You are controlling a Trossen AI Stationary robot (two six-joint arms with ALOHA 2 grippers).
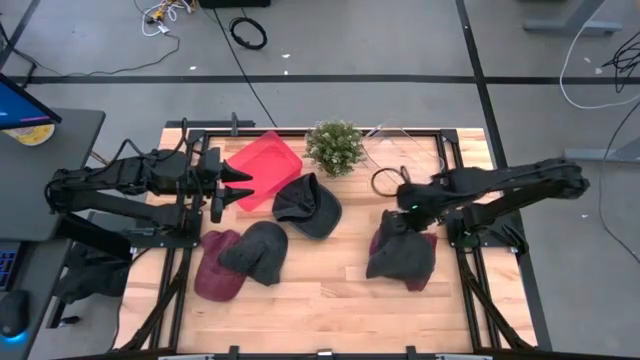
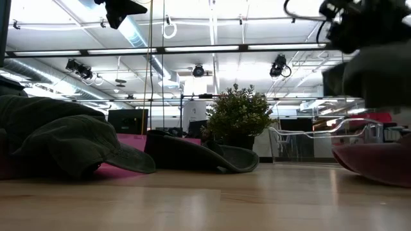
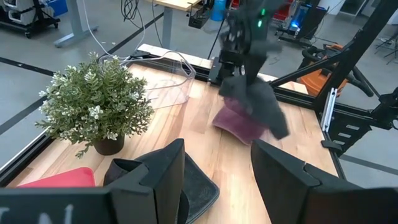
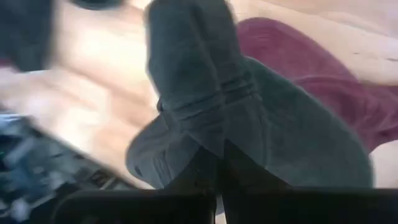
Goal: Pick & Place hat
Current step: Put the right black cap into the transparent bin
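Observation:
My right gripper [image 1: 405,205] is over the table's right part, shut on a dark grey hat [image 1: 398,252] that hangs above a maroon hat [image 1: 428,245] lying on the wood. The low view shows the grey hat [image 2: 379,70] clear of the maroon one [image 2: 379,160]. My left gripper [image 1: 235,185] is open in the air at the left, beside the red tray [image 1: 262,170], touching nothing. A black hat [image 1: 308,205] lies at mid-table. Another grey hat [image 1: 255,250] rests on a second maroon hat [image 1: 213,268]. My right gripper pinches a bunched fold of the grey hat's cloth by a stitched band [image 4: 214,134] between its two fingers, coming from above. The hat [image 3: 252,99] hangs slack below the fingers, lifted clear of the maroon hat [image 3: 239,124].
A potted plant [image 1: 335,148] stands at the far middle, with a clear container [image 3: 165,74] and a dark ring [image 1: 385,180] to its right. Bare wood lies along the near middle [image 1: 330,280]. Black frame rails border the table's left and right sides.

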